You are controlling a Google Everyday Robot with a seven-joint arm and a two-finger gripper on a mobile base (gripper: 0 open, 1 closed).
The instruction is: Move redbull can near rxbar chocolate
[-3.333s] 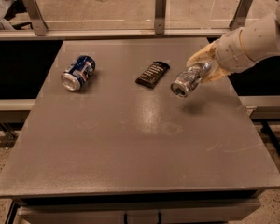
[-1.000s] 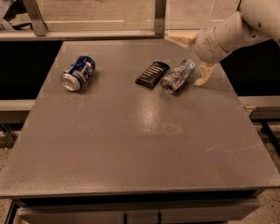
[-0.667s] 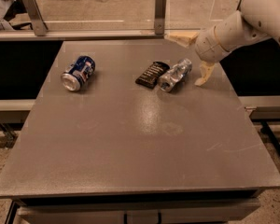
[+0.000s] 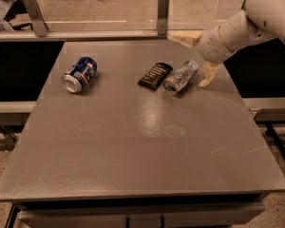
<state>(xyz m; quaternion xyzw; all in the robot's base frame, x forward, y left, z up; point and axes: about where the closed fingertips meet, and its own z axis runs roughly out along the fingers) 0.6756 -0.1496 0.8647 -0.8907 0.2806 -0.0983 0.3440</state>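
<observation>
Redbull can point(image 4: 181, 77) lay on its side on the grey table point(image 4: 147, 146), toward the far right, with its open end angled down toward the camera. The rxbar chocolate point(image 4: 155, 75) lay flat just to its left; the two were close beside each other, touching or nearly so, though a sliver of gap could not be ruled out. A blue soda can point(image 4: 79, 74) rested on its side well apart, on the left half of the table.

The gripper point(image 4: 187, 61) hung just behind the far end of the redbull can, at the end of the white arm point(image 4: 237, 27) that reached in from the upper right. Its tan fingers point(image 4: 208, 75) were spread wide: one pointed left above the can's far end, the other pointed down just right of the can. Neither appeared to press on the can, so the tool held nothing.

Judged from this layout, the placing step looked finished, since the can already sat next to the bar. The step in hand seemed to be letting go and clearing away. The next move would call for lifting the gripper up and back without the lower finger brushing the can, because a can on its side could roll easily and drift away from the bar or nudge it.
</observation>
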